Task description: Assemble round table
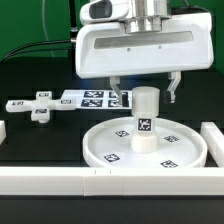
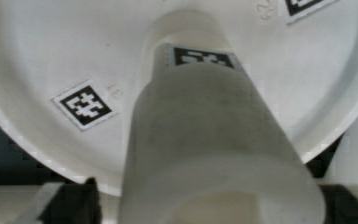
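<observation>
The large round rimmed disc [image 1: 100, 150] lies flat near the front of the table. The short thick cylinder post [image 1: 146, 120] stands upright on its middle, with a tag on its side. My gripper [image 1: 146, 98] hangs over the post, open, with one finger on each side of the post's top and a gap on both sides. In the wrist view the post [image 2: 202, 120] fills the middle over the disc [image 2: 51, 60], and my gripper [image 2: 202, 205] shows dark fingers [image 2: 60, 200] apart from it. The small cross-shaped piece [image 1: 38, 107] lies at the exterior view's left.
The marker board [image 1: 88, 98] lies flat behind the disc. White border rails run along the front [image 1: 60, 180], at the exterior view's right [image 1: 212, 140] and at its left edge [image 1: 3, 130].
</observation>
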Available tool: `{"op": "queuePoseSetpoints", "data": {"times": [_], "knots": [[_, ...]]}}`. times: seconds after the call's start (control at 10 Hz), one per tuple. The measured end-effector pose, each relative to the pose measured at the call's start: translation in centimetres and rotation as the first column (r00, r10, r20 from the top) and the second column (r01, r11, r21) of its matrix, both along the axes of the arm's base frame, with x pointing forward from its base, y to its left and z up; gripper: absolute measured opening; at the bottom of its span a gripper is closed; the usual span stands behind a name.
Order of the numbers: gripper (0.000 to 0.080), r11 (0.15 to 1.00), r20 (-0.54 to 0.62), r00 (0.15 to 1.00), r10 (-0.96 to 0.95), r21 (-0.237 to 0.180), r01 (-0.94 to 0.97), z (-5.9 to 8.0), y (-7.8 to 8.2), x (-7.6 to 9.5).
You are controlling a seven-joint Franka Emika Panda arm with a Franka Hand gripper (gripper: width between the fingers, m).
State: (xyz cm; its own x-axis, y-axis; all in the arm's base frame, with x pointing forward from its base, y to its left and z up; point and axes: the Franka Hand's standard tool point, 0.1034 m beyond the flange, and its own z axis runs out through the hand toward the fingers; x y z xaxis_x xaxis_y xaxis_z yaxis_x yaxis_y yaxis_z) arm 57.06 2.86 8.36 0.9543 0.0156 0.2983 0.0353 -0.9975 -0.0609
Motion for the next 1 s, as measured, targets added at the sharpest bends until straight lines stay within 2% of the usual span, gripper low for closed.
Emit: {"op": "queuePoseSetpoints", "data": {"times": [0.2, 0.6, 1.0], "knots": [[0.0641, 1.0, -0.018, 1.0, 0.002, 0.004, -0.001, 0.3, -0.2, 0.1], [0.0649, 1.0, -0.062, 0.998, 0.021, 0.017, -0.02, 3.2, -0.7, 0.8], [0.0649, 1.0, -0.071, 0.997, 0.023, 0.018, -0.021, 2.7, -0.6, 0.7]]}}
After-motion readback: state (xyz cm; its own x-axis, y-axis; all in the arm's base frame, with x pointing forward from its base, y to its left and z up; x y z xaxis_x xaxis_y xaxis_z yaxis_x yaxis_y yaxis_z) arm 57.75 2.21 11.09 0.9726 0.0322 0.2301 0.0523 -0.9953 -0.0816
